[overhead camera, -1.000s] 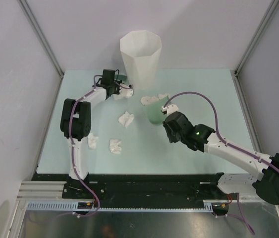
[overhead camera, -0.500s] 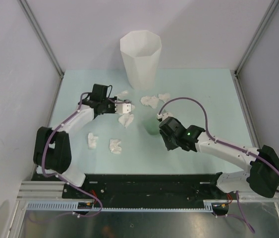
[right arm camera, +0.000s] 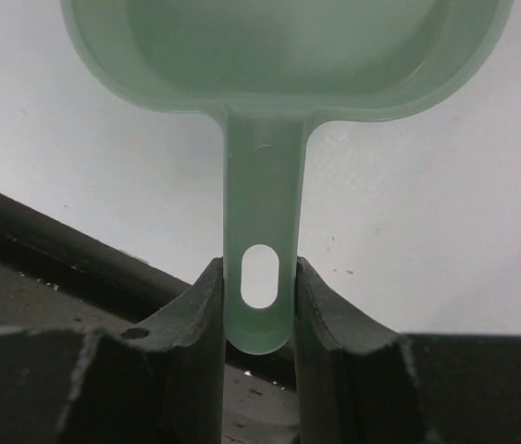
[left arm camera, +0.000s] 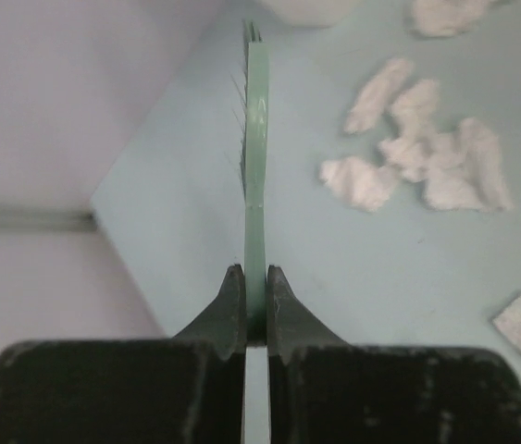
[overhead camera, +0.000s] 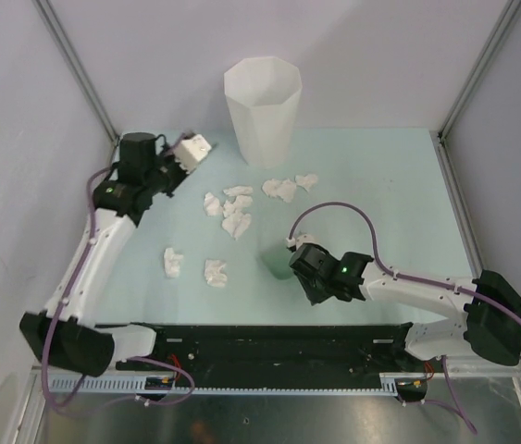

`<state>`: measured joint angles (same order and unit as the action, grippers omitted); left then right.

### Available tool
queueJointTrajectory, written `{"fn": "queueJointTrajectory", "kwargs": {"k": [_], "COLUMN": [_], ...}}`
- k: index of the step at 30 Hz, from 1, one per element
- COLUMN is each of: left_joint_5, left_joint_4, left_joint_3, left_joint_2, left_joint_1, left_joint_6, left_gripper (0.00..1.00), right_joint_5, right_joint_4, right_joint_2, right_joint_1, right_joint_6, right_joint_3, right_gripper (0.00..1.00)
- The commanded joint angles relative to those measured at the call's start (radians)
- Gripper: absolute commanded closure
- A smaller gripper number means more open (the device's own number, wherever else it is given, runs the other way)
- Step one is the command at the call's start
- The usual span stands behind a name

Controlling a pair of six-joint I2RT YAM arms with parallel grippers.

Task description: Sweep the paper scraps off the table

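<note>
At the far-left corner of the flat mint-green table, the left gripper was clamped on a thin green brush. Crumpled white paper scraps lay right of it, mid-table, between brush and the pale green plastic dustpan pinched by the right gripper.

Tall white faceted bin at the back — a pale green dustpan, a thin green brush edge-on

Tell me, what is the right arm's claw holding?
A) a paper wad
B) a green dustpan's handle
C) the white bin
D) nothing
B: in the right wrist view, the right gripper is clamped on the handle of the green dustpan.
</note>
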<state>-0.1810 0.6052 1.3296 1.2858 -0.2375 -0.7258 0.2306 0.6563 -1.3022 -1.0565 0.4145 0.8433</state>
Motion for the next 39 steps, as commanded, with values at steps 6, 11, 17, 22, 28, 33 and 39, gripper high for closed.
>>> {"fn": "queueJointTrajectory", "kwargs": {"k": [6, 11, 17, 22, 28, 33, 39], "left_joint_5": [0.456, 0.361, 0.075, -0.104, -0.300, -0.308, -0.148], "left_joint_4": [0.456, 0.591, 0.640, 0.605, 0.590, 0.588, 0.581], "left_joint_3": [-0.113, -0.251, -0.320, -0.253, -0.092, 0.011, 0.077], "left_joint_2": [-0.215, -0.241, -0.165, -0.060, 0.104, 0.178, 0.164], "left_joint_1": [0.176, 0.199, 0.164, 0.026, -0.169, -0.172, -0.149], "left_joint_6": [0.141, 0.161, 0.200, 0.242, 0.278, 0.259, 0.252], "left_gripper": [1.00, 1.00, 1.00, 1.00, 1.00, 1.00, 1.00], "right_joint_5": [0.019, 0.010, 0.000, -0.007, -0.030, -0.105, -0.146], "right_joint_4": [-0.038, -0.032, 0.014, 0.025, 0.100, 0.140, 0.192], "right_joint_2": [0.029, 0.040, 0.083, 0.103, 0.119, 0.130, 0.113], "right_joint_1": [-0.007, -0.013, -0.034, -0.046, -0.062, -0.141, -0.298], "right_joint_6": [0.007, 0.006, 0.033, 0.064, 0.116, 0.225, 0.337], "right_joint_3": [-0.016, -0.024, -0.036, -0.044, -0.047, -0.050, -0.049], "right_gripper": [1.00, 1.00, 1.00, 1.00, 1.00, 1.00, 1.00]}}
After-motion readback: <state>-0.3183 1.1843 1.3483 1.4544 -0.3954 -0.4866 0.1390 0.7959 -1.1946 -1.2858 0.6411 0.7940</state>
